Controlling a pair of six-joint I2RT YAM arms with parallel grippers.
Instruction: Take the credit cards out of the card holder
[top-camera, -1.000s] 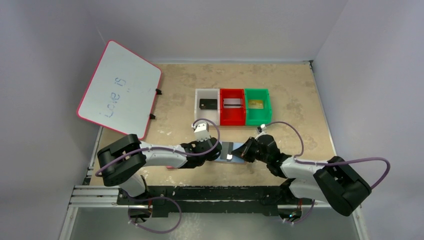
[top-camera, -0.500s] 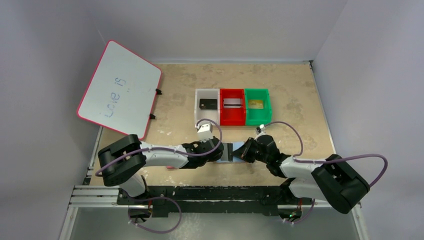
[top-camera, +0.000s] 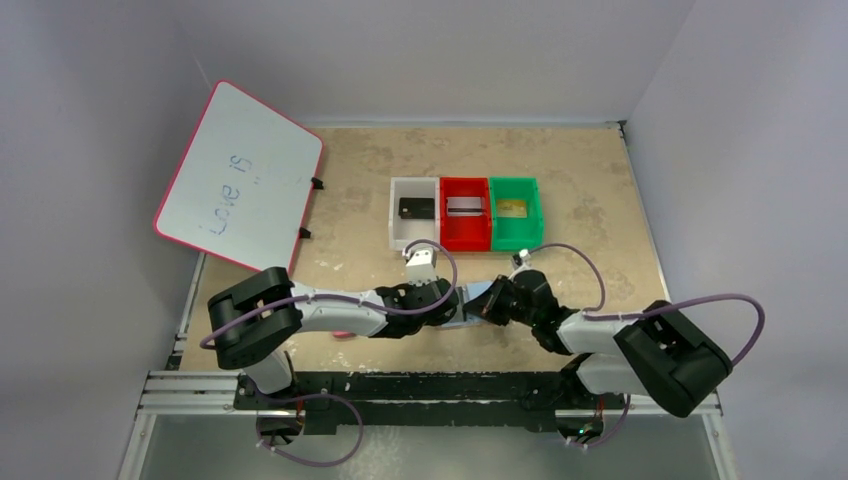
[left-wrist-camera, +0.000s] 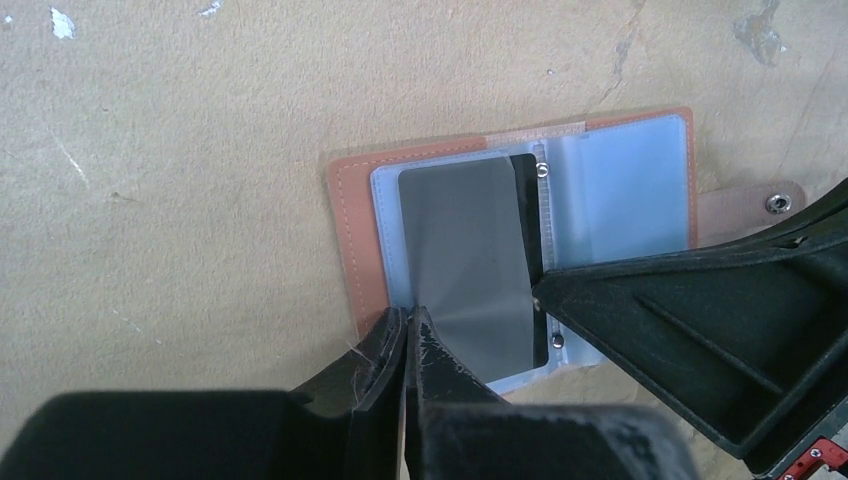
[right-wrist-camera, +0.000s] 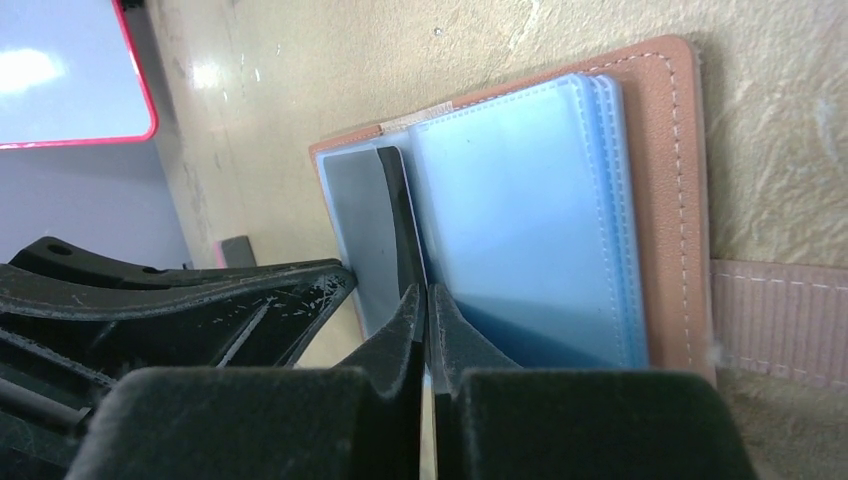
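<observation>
Tan table (top-camera: 600, 200), grey walls (top-camera: 450, 50), card holder (left-wrist-camera: 348, 240) open flat up front, one grey card (left-wrist-camera: 465, 260) in a sleeve (left-wrist-camera: 388, 230), left gripper (left-wrist-camera: 405, 335) pinched closed at that sleeve's edge, right gripper (right-wrist-camera: 425, 300) closed, tips on the spine, three bins (top-camera: 465, 242) behind, one card (top-camera: 463, 207) each, whiteboard (top-camera: 240, 175) left.

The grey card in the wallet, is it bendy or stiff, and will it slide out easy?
The grey card probably stays stiff: it lies flat with straight edges. It looks smooth and shiny, so likely slippery. It seems tucked in a clear sleeve of the card holder, so it may drag.
</observation>
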